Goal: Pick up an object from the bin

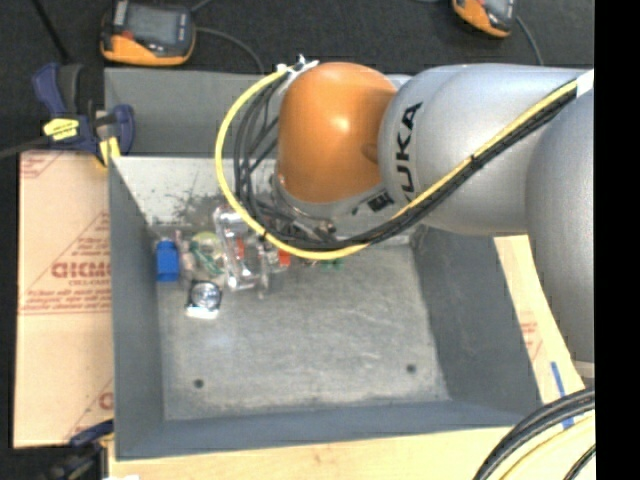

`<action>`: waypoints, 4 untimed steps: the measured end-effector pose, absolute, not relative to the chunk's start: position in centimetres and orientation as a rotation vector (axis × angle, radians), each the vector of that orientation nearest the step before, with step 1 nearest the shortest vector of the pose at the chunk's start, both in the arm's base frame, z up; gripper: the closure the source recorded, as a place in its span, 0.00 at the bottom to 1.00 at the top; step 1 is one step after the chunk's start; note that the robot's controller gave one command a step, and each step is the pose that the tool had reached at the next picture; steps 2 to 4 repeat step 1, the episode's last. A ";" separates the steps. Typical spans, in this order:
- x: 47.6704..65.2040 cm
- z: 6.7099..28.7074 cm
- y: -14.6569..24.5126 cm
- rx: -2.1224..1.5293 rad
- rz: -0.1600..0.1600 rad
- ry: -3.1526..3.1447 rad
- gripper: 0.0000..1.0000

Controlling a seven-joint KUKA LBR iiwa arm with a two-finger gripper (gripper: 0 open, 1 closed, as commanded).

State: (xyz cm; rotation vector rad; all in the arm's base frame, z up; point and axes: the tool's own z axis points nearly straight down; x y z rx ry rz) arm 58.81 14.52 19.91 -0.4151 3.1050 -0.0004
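Observation:
My gripper (243, 258) is low in the back left part of the bin, under the arm's orange cover. Just left of it lies a small green and white thing (208, 251). Further left, near the bin's left wall, is a small blue block (167, 261). In front of the gripper, to its left, a small round silvery thing (204, 299) lies on the floor. A bit of red-orange thing (284, 260) peeks out at the gripper's right side, mostly hidden by the arm.
The arm and its orange cover hang over the back middle of the bin and hide what is beneath. Dark scuff marks streak the back left wall. Bare grey floor stretches across the front and right.

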 end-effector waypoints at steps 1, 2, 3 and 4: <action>58.8 28.3 15.6 -0.430 0.000 3.103 1.00; 58.8 28.3 15.6 -0.430 0.000 3.103 1.00; 58.8 28.3 15.6 -0.430 0.000 3.103 1.00; 58.8 28.3 15.6 -0.430 0.000 3.103 1.00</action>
